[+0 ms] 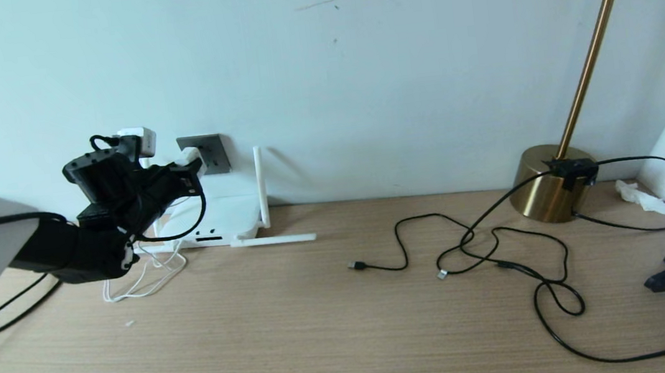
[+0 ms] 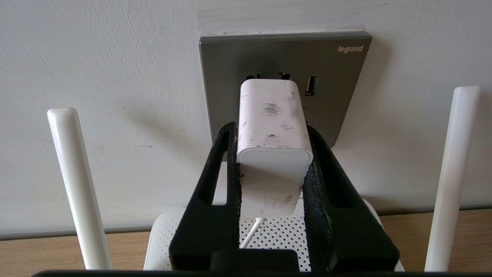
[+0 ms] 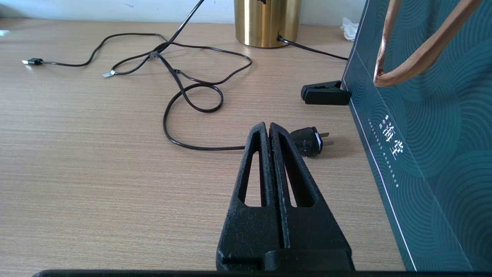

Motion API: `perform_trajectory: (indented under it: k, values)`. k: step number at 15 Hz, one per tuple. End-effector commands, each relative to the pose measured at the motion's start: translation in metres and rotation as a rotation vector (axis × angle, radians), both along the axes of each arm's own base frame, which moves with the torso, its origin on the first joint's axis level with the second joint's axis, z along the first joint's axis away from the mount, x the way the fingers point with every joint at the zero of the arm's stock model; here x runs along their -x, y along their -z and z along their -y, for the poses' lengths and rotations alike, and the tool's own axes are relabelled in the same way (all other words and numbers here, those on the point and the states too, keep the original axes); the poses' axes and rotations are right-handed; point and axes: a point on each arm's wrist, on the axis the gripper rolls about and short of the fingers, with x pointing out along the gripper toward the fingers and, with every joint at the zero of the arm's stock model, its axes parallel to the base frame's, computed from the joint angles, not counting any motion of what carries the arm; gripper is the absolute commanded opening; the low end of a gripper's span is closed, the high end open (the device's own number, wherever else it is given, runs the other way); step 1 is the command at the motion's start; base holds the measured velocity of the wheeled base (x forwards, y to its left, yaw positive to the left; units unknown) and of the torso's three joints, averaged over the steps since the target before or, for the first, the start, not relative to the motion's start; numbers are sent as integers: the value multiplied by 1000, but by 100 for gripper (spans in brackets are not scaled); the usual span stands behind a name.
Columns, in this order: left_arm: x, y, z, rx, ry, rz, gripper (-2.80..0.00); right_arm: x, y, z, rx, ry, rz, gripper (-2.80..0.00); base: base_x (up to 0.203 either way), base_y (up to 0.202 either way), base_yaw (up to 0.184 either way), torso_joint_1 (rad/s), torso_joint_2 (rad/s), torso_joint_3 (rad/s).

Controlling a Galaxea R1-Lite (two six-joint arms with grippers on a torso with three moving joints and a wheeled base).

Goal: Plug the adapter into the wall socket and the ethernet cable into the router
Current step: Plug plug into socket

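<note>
Black fingers (image 2: 215, 200) of the left gripper (image 2: 271, 154) clamp the adapter (image 2: 271, 127) from both sides, its thin white cord trailing back between them over the perforated top of the router (image 2: 161, 238). Beyond that, the adapter's front end is still just short of the grey wall socket (image 2: 330, 96), the upper pin holes showing open above it. So the first step, plugging in the adapter, looks nearly done. The next move probably calls for a straight push to seat it, then letting go without dragging the cord. Off to the right, the right gripper (image 3: 270, 129) hangs low over the wooden table (image 1: 264, 357), its fingers pressed together on nothing, near a black power plug. Farther along, the ethernet cable (image 1: 488, 237) lies loose, its clear plug (image 1: 441, 274) well apart from the router.
</note>
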Motion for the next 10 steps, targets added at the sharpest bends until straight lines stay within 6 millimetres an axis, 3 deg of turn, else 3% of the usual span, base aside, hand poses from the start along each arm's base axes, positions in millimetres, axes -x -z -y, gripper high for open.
perform_trajectory:
  k: [1,10]
  values:
    - [-1,0,-1,-1,-4,5,-280,-1,3,0,0,0,-10,-280,0,0,0,0,0,0]
    - [-2,-5,3,-14,2,19,-280,-1,3,0,0,0,-10,-280,0,0,0,0,0,0]
